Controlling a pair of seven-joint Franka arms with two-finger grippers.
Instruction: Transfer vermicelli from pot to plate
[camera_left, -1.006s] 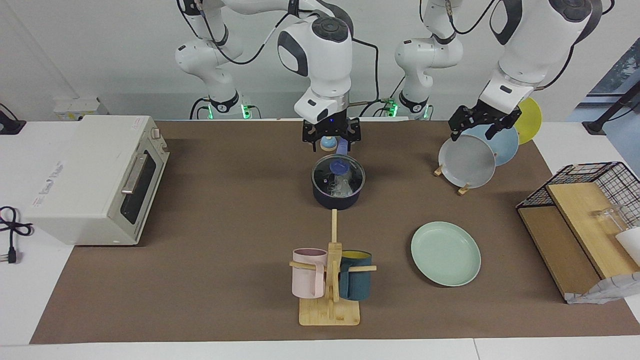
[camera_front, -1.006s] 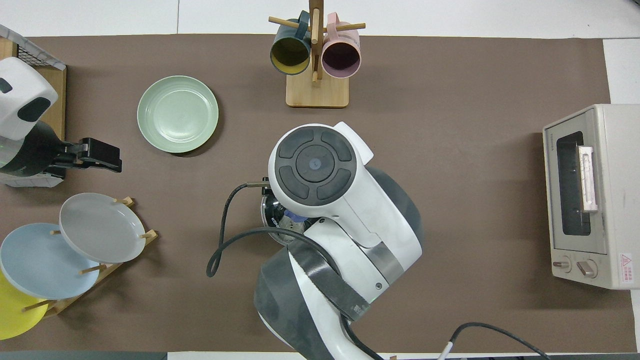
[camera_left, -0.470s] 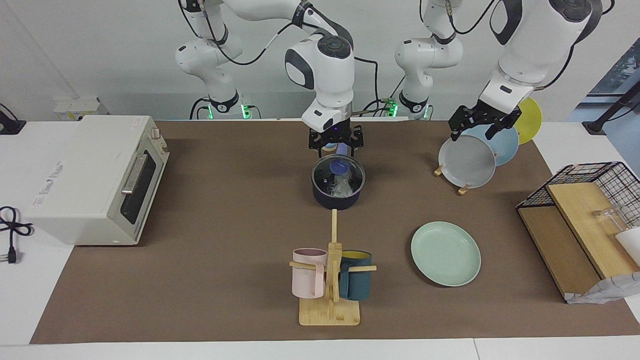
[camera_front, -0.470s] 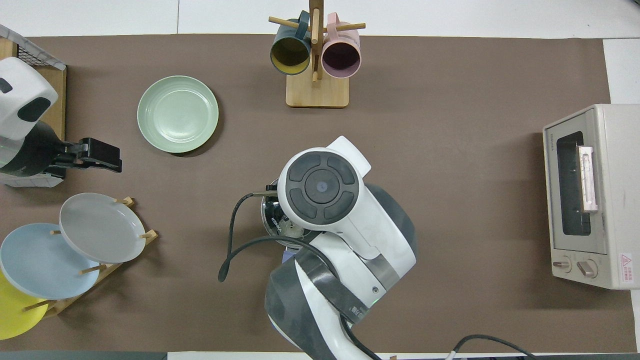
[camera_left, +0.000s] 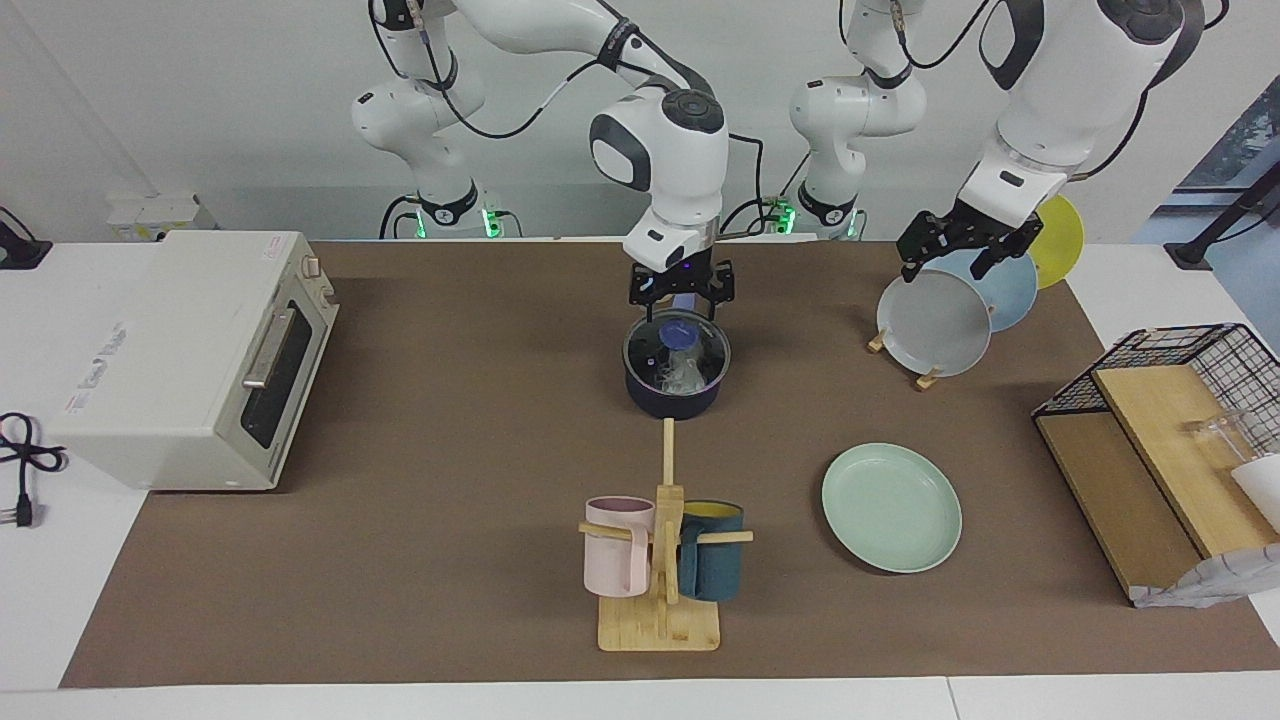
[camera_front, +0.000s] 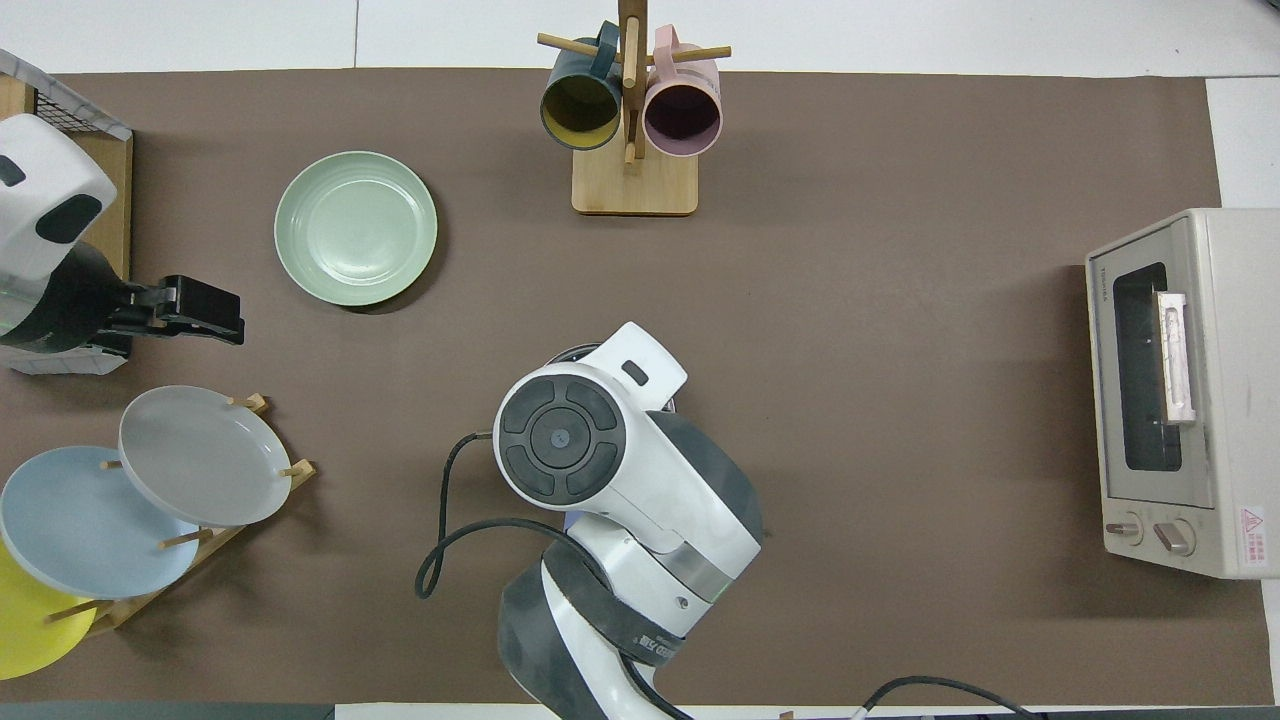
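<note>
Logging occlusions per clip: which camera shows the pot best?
The facing view: the pot shows whole, with pale vermicelli inside. In the overhead view the right arm covers it, leaving only a rim sliver.

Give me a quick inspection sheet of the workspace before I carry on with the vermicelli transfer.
Surface: brown mat over a white table.
Job's things: vermicelli in the pot, which has a glass lid on it; mint plate bare.
Clutter: toaster oven, mug tree, plate rack, wire basket.
Grippers: right gripper over the pot's lid; left gripper waits over the plate rack.
Cables: power cord beside the oven; arm cable.
Surroundings: white wall, window at the left arm's end.
</note>
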